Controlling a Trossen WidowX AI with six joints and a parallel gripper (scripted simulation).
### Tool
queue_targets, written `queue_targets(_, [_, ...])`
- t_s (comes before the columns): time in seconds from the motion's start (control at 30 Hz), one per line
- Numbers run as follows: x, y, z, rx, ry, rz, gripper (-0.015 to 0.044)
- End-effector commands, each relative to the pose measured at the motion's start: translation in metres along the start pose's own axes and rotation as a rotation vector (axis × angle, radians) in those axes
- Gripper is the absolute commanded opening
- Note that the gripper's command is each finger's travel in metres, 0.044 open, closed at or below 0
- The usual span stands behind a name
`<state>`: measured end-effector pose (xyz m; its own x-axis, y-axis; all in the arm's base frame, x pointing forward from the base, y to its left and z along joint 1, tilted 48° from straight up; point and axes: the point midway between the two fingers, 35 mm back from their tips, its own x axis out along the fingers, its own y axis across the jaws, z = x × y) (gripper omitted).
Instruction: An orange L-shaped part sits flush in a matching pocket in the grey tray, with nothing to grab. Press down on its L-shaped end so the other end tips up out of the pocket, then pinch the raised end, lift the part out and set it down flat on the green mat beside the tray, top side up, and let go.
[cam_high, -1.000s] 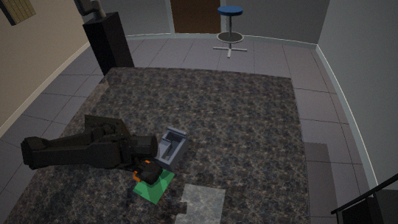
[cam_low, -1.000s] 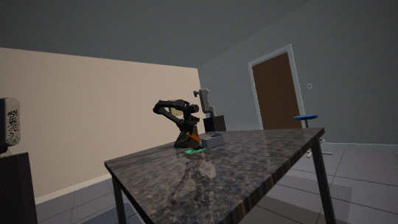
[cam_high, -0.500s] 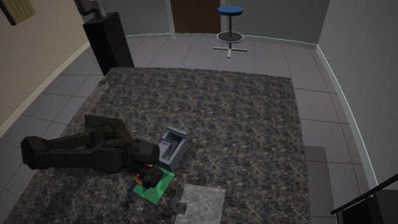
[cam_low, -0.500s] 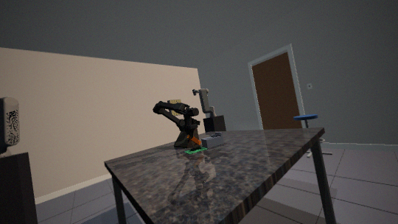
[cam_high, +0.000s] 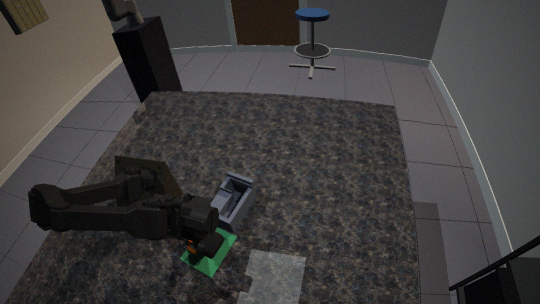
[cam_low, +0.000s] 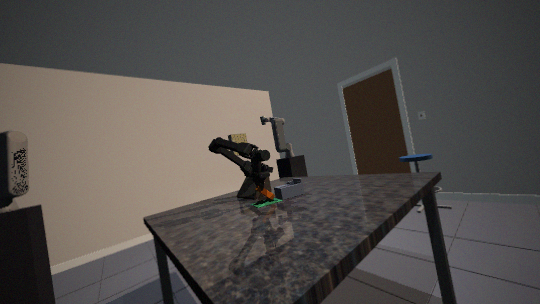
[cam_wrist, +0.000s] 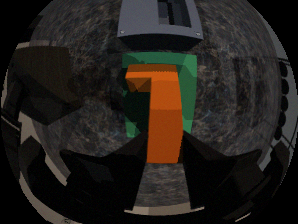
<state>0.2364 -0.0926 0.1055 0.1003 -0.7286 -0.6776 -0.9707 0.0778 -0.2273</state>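
Observation:
The orange L-shaped part (cam_high: 191, 246) (cam_low: 266, 193) (cam_wrist: 166, 95) is out of the grey tray, over the green mat (cam_high: 212, 266) (cam_wrist: 190, 85). My gripper (cam_wrist: 164, 133) is shut on the straight end of the part. In the exterior view the part slopes, with the held end higher and the L-shaped end low near the mat. In the wrist view the L-shaped end points away from the fingers, toward the tray. I cannot tell whether it touches the mat. In the top view the arm and fingers hide most of the part.
The grey tray (cam_high: 242, 212) (cam_low: 290, 190) (cam_wrist: 160, 42) stands close beside the mat, its pocket showing empty. The arm's base (cam_high: 171, 177) is at the left. A pale patch (cam_high: 277, 275) shows on the table to the right of the mat.

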Motion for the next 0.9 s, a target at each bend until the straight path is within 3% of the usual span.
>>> queue_targets(0.0, [0.0060,0.0029,-0.0001,-0.011,0.006,0.005,0.0000])
queue_targets(0.67, [0.0056,0.0021,0.0001,-0.003,0.002,0.004,0.0000])
queue_targets(0.87, [0.0056,0.0021,0.0001,-0.003,0.002,0.004,0.0157])
